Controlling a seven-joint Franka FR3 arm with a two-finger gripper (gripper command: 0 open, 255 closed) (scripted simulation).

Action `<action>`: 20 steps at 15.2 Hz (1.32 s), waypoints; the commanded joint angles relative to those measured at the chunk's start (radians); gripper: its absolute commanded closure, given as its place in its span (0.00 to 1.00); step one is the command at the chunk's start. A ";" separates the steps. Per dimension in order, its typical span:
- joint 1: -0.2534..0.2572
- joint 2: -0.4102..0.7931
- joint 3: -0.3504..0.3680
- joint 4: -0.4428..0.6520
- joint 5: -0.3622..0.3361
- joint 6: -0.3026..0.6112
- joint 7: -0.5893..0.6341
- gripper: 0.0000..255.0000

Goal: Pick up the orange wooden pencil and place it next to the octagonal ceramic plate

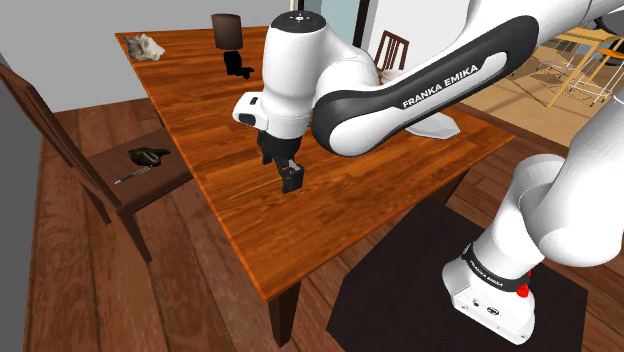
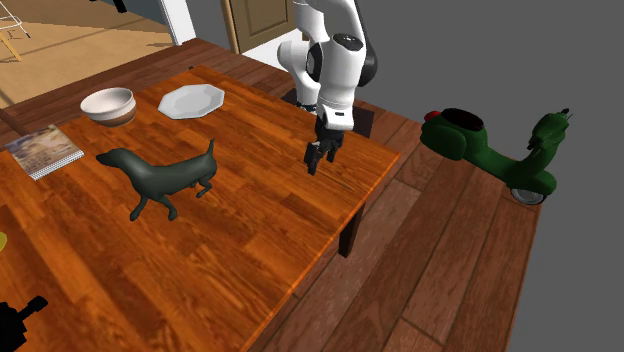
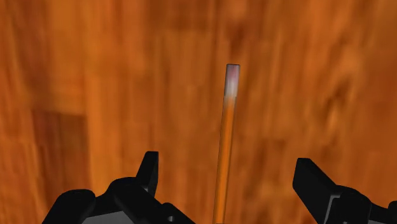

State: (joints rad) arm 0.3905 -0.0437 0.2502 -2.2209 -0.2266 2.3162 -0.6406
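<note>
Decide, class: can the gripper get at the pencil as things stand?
Probably yes. The gripper hangs open over the pencil, which lies bare on the table between its fingers, untouched, with nothing in between.

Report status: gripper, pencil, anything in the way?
Gripper open, low over the table. Orange pencil lies between the fingers, not gripped. White plate farther along the table; dog figurine stands near that route, likely clear.

Orange pencil [image 3: 224, 146] and white octagonal plate [image 2: 190, 101] lie flat on table [image 2: 250, 210].
</note>
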 commanded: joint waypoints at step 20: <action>0.003 -0.051 -0.002 0.069 0.036 -0.114 -0.039 1.00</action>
State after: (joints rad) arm 0.3930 -0.0872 0.2489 -2.1598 -0.1954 2.2168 -0.6749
